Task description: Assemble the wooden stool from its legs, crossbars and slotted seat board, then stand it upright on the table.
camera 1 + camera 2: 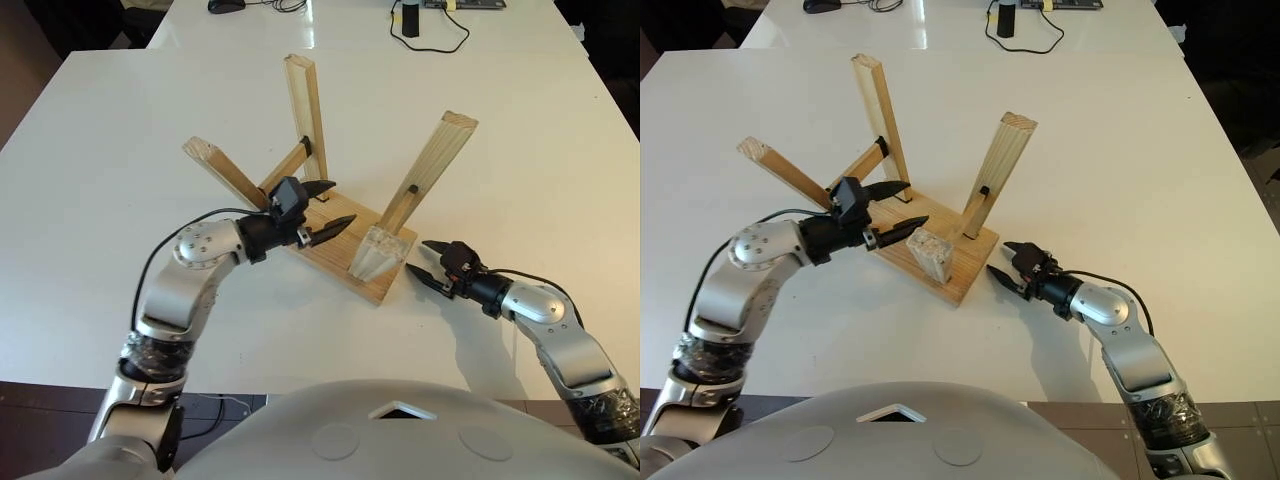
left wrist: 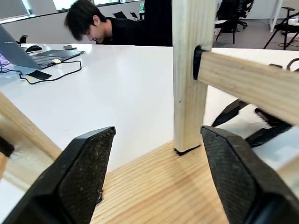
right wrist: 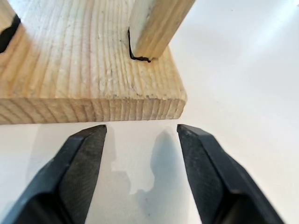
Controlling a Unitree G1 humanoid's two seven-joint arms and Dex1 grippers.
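The stool stands upside down on the white table, its seat board flat and its legs pointing up. I see a back leg, a left leg, a right leg and a front leg. A crossbar joins the back and left legs. My left gripper is open, just above the board's left part, with a leg and crossbar beyond its fingers. My right gripper is open, low over the table, facing the board's right corner without touching it.
The white table has free room on all sides of the stool. A second table behind holds a black cable with a device and a mouse. The near table edge runs just under my arms.
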